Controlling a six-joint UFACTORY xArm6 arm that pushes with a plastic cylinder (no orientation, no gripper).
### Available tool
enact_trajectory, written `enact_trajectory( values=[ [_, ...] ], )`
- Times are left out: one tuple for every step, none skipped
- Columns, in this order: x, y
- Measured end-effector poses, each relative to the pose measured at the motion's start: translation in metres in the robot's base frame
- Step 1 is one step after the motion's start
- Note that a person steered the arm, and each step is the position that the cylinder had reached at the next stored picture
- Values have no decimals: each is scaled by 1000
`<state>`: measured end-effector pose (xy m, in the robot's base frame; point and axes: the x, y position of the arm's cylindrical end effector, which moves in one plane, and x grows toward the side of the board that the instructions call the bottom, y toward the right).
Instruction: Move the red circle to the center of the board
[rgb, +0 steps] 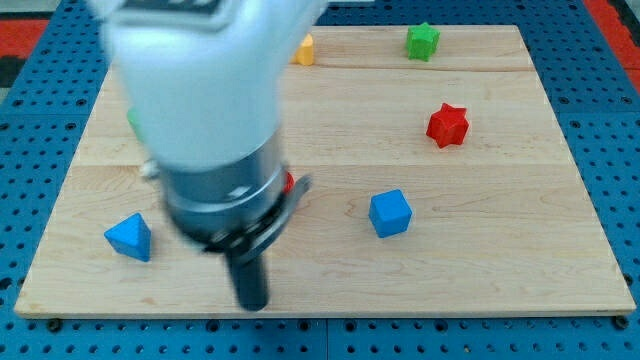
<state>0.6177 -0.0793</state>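
Arm (205, 110) fills the view's left-centre, blurred, white housing over a grey collar. My tip (252, 304) sits near the board's bottom edge, left of centre; it is a plain rod, nothing to spread or pinch, and nothing is stuck to it. Red circle: only a sliver of red (289, 182) shows at the collar's right edge, above and a little right of the tip, most of it hidden, so shape can't be confirmed. It lies left of the board's middle. Blue triangle (130, 237) is at the view's left, level with the rod, apart from the tip. Blue cube (390, 213) is right of centre, well apart from the tip. Red star (447, 124) is up at the view's right. Green star (422, 41) is near the top edge, right side. Yellow block (304, 49) is at the top, partly hidden behind the arm. A bit of green (131, 119) peeks out at the arm's left edge, shape unclear. Wooden board (500, 270) rests on a blue pegboard (615, 120).
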Motion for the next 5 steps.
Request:
enact_trajectory(
  values=[
    [-7,-42],
    [-53,-28],
    [-80,-32],
    [-89,22],
    [-107,27]
  ],
)
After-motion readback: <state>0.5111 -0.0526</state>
